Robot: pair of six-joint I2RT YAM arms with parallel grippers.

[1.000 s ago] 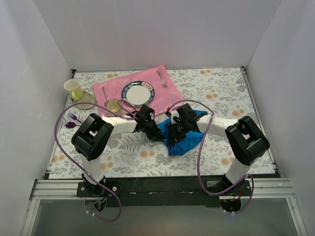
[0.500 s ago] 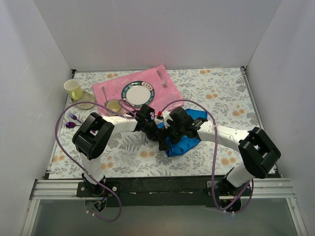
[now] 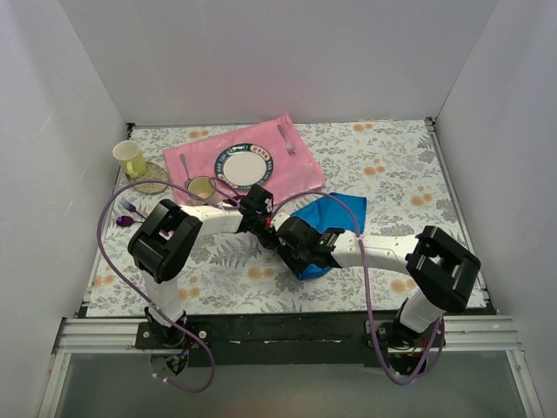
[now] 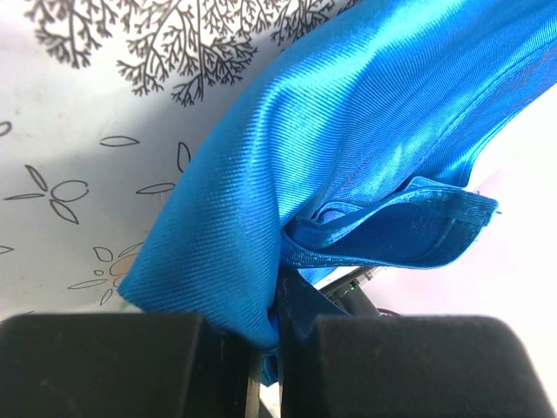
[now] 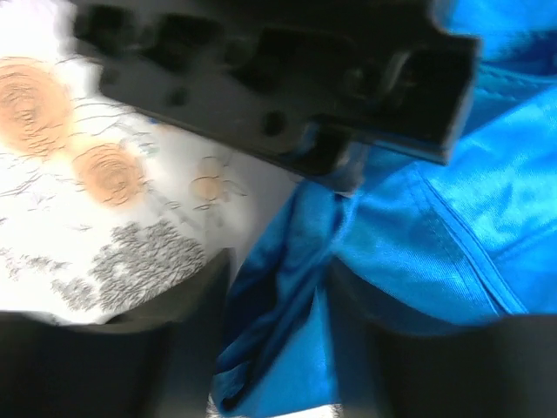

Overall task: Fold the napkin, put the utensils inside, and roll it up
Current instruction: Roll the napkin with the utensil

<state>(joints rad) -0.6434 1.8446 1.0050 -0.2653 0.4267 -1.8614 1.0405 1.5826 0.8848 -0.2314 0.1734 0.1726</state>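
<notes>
Nearest to us, this side of the white round plate [image 3: 244, 165] and a little to its right, we find the right gripper [image 5: 278, 279] over the flowered worktop [image 3: 392, 165]; its jaws stand somewhat apart with a bunched fold of the bright royal-blue soft napkin [image 3: 335, 218] between them, and in that blurred view we cannot tell whether they pinch the cloth or merely straddle it; just beyond, almost straight in front of the plate, the left gripper [image 4: 265, 331] has its jaws clenched on a doubled edge of the napkin, the cloth rising out of the narrow gap; the rest of the napkin spreads on the worktop to the plate's near right, just beside a corner of the pink shiny placemat [image 3: 300, 165]; the plate rests on that placemat; the slim small spoon [image 3: 185, 167] lies left of the plate, well apart from the napkin; a silver-grey fork [image 3: 285, 138] lies beyond the plate, to its right.
</notes>
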